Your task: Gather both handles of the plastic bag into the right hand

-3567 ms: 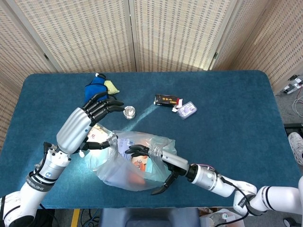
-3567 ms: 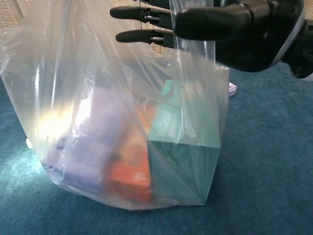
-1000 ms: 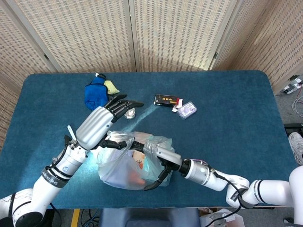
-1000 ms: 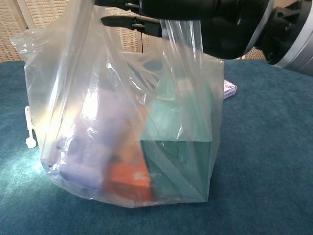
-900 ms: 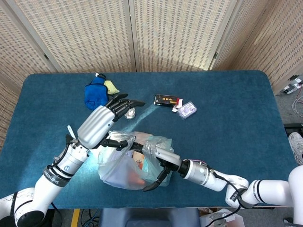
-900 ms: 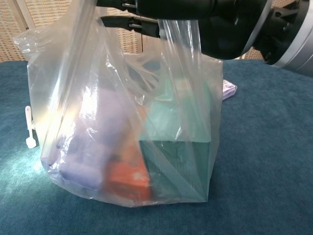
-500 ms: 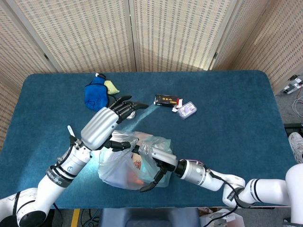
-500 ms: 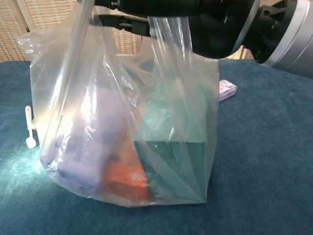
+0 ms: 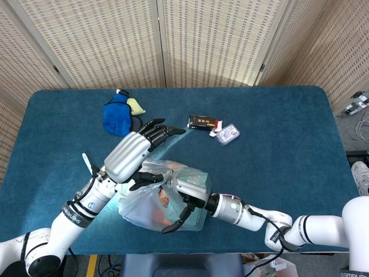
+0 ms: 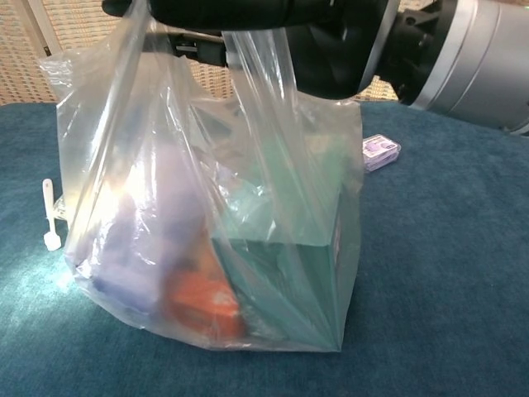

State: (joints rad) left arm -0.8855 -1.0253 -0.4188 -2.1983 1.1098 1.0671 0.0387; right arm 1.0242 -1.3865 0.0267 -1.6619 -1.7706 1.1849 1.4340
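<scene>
Two hands meet over the plastic bag [image 9: 164, 196], which stands on the near middle of the blue carpet-like table [image 9: 277, 144]. My right hand [image 9: 185, 193] has a thin, clear, crinkled handle [image 10: 256, 78] looped over its black fingers, which are open at the bag's top; in the chest view that strip hangs straight down from my dark palm. My left hand [image 9: 135, 153], silver-backed with black fingers, reaches over the bag's far left edge, fingers stretched out toward the middle of the table. Its thumb lies against bunched film at the bag's rim, but I cannot tell whether it pinches that film.

Through the glossy film I see a square-edged teal box [image 10: 285, 281] at the right, an orange pack [image 10: 202, 306] low in the middle and a soft pale purple bundle [image 10: 153, 240] at the left. Print on them is too blurred to read.

Beyond the bag lie a blue cloth pouch [image 9: 117, 115], a yellowish piece [image 9: 136, 105] beside it, a dark flat packet [image 9: 204, 122] with unreadable lettering, and a pale purple case [image 9: 228, 134] just beside that packet. A small white plastic spoon [image 10: 50, 217] lies left of the bag.
</scene>
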